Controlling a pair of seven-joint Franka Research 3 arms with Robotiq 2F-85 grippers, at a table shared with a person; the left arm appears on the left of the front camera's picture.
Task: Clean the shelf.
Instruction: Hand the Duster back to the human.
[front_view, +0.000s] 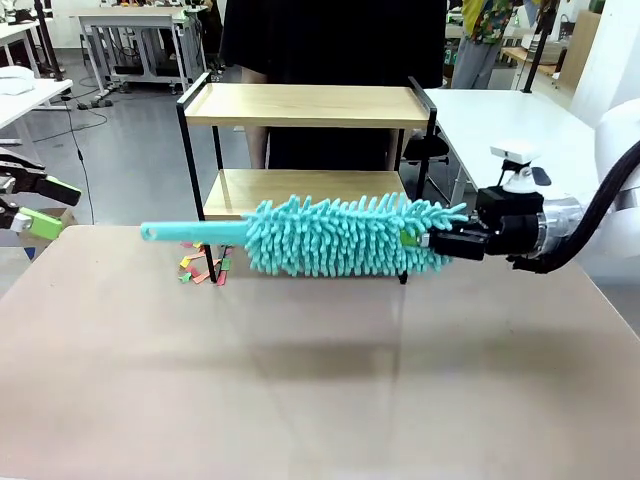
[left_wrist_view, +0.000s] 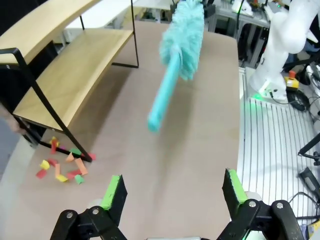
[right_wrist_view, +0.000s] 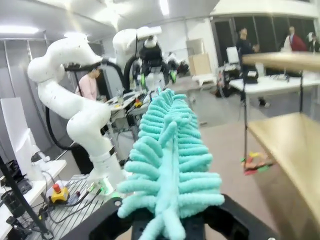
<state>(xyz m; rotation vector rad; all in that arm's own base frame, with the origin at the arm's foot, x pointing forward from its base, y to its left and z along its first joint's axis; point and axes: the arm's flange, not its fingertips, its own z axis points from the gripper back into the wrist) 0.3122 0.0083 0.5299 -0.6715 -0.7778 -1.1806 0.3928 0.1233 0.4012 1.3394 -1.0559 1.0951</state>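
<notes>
You have a brown-topped table (front_view: 300, 380) carrying the shelf (front_view: 305, 105), which stands on its four black legs at the far edge. Both of the shelf's wooden boards look bare. By its front left leg, a small heap of coloured paper scraps (front_view: 203, 268) lies on the table, red, yellow, green and orange.

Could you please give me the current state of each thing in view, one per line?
duster: held level above the table, gripped at its fluffy end, handle pointing to the robot's left.
right gripper: shut on the duster.
left gripper: open, holding nothing.
shelf: upright, both boards bare.
paper scraps: scattered on the table by a shelf leg.
</notes>
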